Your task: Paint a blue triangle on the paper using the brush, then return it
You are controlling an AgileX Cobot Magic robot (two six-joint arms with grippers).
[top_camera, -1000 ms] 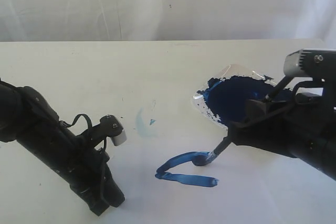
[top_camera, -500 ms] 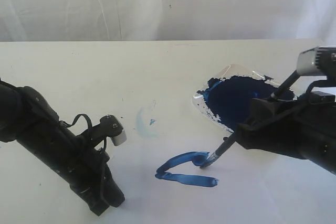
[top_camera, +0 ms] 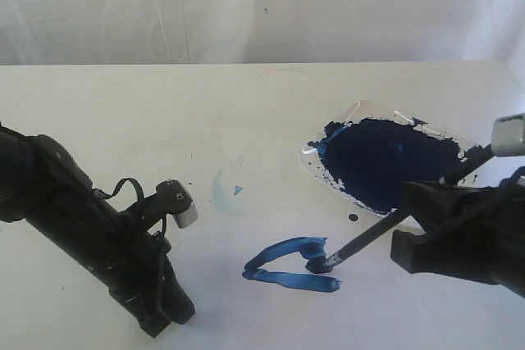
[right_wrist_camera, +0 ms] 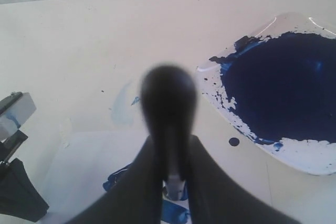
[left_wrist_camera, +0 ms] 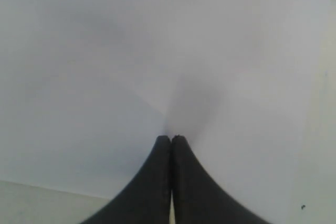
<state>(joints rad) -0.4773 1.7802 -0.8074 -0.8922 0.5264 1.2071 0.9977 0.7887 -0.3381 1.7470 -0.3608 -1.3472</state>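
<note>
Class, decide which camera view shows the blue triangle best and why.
Exterior view: every stroke of the blue triangle shows, the brush tip touching it. Left wrist view catches one blob; in the right wrist view the right tool hides most.

Matt paper (top_camera: 369,309), glossy dish (top_camera: 361,108) (clear plastic)

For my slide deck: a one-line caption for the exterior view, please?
Right gripper holds the brush, tip at the unfinished blue triangle, beside the paint dish.
</note>
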